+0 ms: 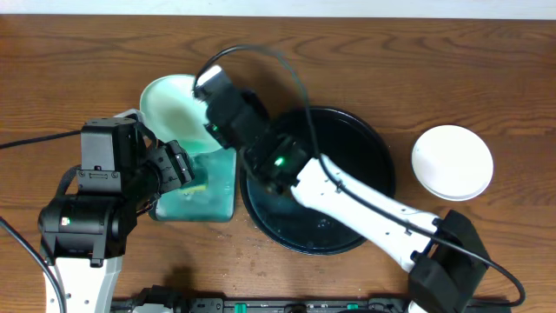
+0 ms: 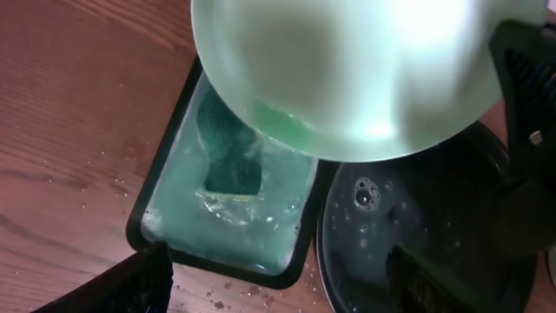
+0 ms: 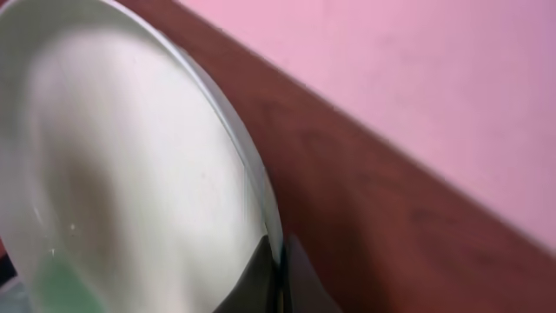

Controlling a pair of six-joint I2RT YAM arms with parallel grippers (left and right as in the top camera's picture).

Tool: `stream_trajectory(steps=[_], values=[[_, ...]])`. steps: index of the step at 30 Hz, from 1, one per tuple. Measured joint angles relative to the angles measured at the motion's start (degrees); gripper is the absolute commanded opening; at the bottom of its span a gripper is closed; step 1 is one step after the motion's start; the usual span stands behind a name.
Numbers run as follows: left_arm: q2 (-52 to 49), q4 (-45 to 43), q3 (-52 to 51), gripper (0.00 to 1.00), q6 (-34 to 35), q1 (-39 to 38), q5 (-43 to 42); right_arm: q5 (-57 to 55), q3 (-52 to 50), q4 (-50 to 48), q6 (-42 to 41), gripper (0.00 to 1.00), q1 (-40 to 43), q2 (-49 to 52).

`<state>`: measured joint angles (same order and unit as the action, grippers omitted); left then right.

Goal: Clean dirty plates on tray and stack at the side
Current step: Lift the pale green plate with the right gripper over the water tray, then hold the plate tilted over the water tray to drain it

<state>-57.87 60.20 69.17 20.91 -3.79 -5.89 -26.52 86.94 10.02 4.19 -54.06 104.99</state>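
Note:
My right gripper (image 1: 211,103) is shut on the rim of a pale mint-green plate (image 1: 174,111), holding it tilted above the small rectangular tray. The plate fills the left half of the right wrist view (image 3: 130,174), my fingers (image 3: 278,261) pinching its edge. In the left wrist view the plate (image 2: 347,69) hangs overhead with a green smear near its lower edge. My left gripper (image 2: 278,283) is open and empty above the small rectangular tray. The large round black tray (image 1: 369,148) is wet and holds no plates. A white plate (image 1: 452,162) lies at the right on the table.
The small rectangular black-rimmed tray (image 1: 228,204) holds a teal pad and soapy water (image 2: 230,187) beside the round tray. Water drops speckle the wood near it. The right arm crosses over the round tray.

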Motion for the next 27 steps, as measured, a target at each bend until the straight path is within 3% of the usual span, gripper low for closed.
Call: stream_trajectory(steps=[13, 27], values=[[0.0, 0.0, 0.0, 0.79, 0.0, 0.0, 0.0, -21.7, 0.0, -7.5, 17.5, 0.01, -9.0, 0.0], [0.0, 0.0, 0.0, 0.8, 0.0, 0.0, 0.0, -26.0, 0.0, -7.8, 20.4, 0.01, -9.1, 0.0]])
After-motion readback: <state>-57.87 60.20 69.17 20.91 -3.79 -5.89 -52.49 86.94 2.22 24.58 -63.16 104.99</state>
